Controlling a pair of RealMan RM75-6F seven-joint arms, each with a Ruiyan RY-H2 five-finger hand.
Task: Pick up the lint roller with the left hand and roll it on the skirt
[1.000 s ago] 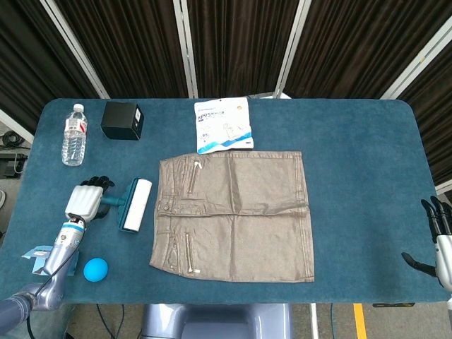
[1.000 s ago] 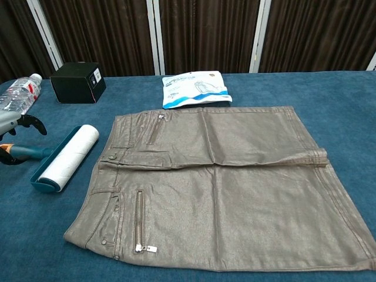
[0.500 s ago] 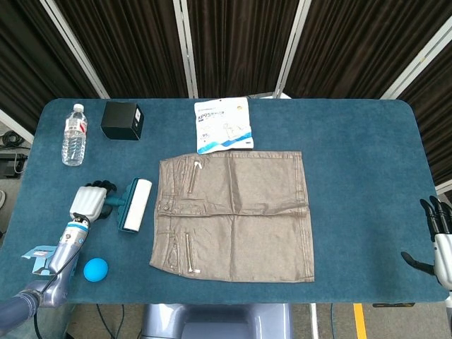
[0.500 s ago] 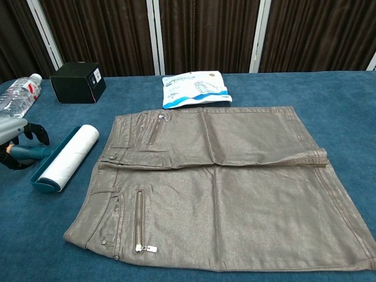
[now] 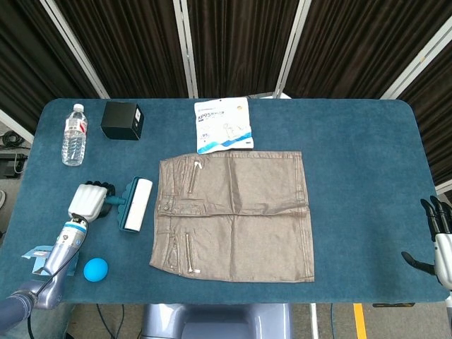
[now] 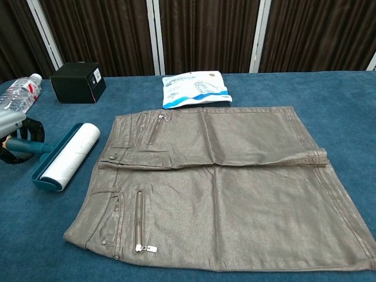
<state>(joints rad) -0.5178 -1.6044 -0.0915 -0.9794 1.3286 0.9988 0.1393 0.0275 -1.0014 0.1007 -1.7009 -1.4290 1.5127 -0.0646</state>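
Observation:
The lint roller has a white roll in a teal frame and lies on the blue table just left of the skirt. The grey-brown skirt is spread flat mid-table, zippers toward the roller. My left hand is at the roller's teal handle, its dark fingers curled around it. In the chest view the left hand shows at the left edge, wrapped on the handle of the lint roller, beside the skirt. My right hand hangs at the table's right edge, fingers apart, holding nothing.
A water bottle and a black box stand at the back left. A white and blue packet lies just behind the skirt. A blue ball sits near the front left edge beside my left forearm.
My left hand has stayed at the roller's handle and its fingers have curled around it. The roller has shifted slightly. The right hand has not moved.

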